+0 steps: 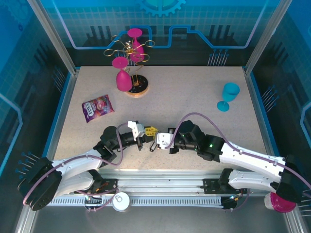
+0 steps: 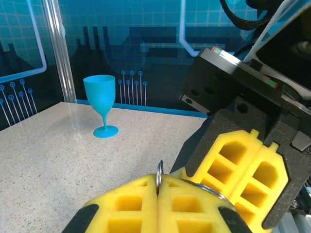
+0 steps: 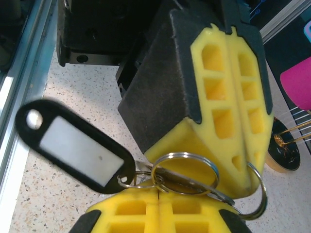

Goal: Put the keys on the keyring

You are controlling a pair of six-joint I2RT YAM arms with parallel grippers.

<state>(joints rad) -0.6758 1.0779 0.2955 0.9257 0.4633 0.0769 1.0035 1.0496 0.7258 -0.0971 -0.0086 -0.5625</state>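
Meeting tip to tip near the front edge of the speckled table (image 1: 194,97), both arms work over one small bundle of metal. The left gripper (image 2: 159,185) has its yellow foam fingers pressed flat together, and a thin steel loop of the keyring (image 3: 183,171) stands up out of the seam between them, pinched there.

The right gripper (image 3: 158,206) is likewise closed, with no gap between its pads. The cluster of split rings sits right at its fingertips, touching them, though whether the pads actually nip the metal cannot be told.

From the right wrist camera the keyring shows as overlapping silver rings with a black oval plastic tag (image 3: 75,145) hanging off to the left above the tabletop. The tag has a punched hole at its far end and a plain white label window. A flat silver blade that looks like one of the keys (image 3: 193,185) lies across the rings, and a further ring (image 3: 260,191) curves around the tip of the left arm's fingers.

Farther back a blue goblet (image 1: 228,96) stands upright on the right. Two pink goblets (image 1: 122,77) are with a gold wire rack (image 1: 137,89) at the back left — both hang upside down from the rack. A purple snack packet (image 1: 97,108) lies flat on the left — its print is too small to read.
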